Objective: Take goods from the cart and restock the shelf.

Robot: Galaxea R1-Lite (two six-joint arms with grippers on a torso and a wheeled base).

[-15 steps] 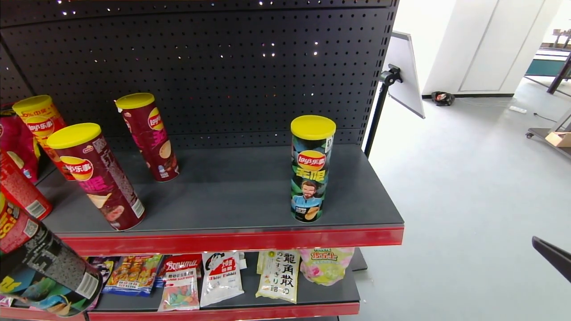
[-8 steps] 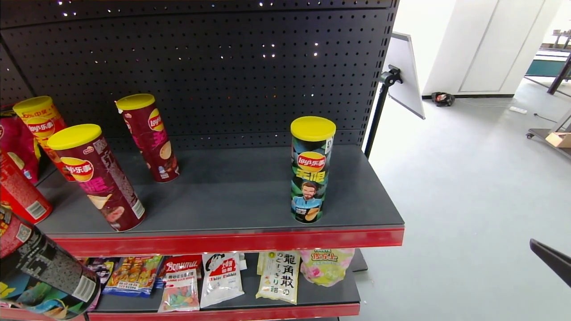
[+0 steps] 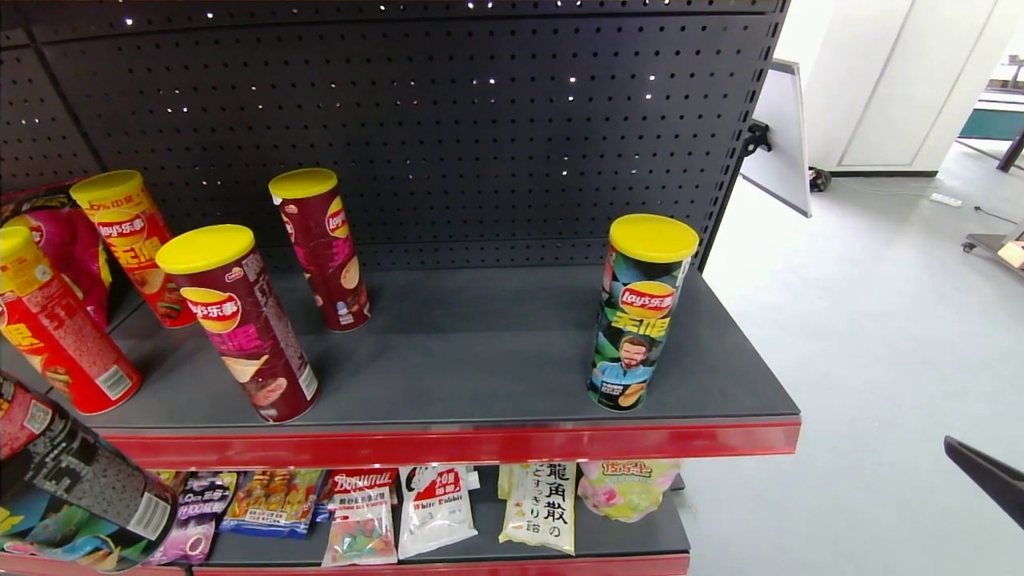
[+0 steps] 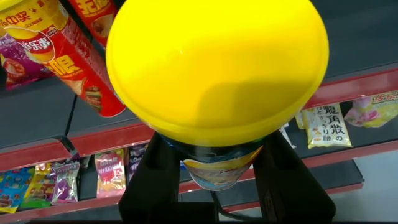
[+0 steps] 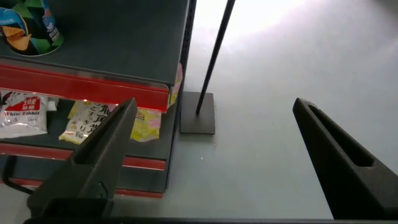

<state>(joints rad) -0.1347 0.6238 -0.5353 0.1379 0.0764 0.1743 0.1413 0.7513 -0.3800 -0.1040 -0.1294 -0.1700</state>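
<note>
The held chip can (image 3: 76,496), black and green with a barcode near its base, sits in the lower left corner of the head view. Its long axis lies tilted, closer to level than upright, sloping down to the right. The base end points toward the shelf front and the lid end runs off the left edge. In the left wrist view its yellow lid (image 4: 217,62) faces the camera and the body points away toward the shelves. The left gripper (image 4: 224,177) clamps the can body between its two dark fingers (image 4: 152,183).

The right gripper (image 5: 217,155) is spread wide with nothing between its fingers, over the grey floor beside the shelf end.

On the upper shelf (image 3: 480,352) a matching green-black can (image 3: 640,312) stands upright at centre right, with two maroon cans (image 3: 240,320) at left.

Compared with a second ago the whole head picture has slid rightward, so the camera moved, not the goods. A red can (image 3: 60,328) now shows at the left edge. The held can keeps its corner and tilt.
</note>
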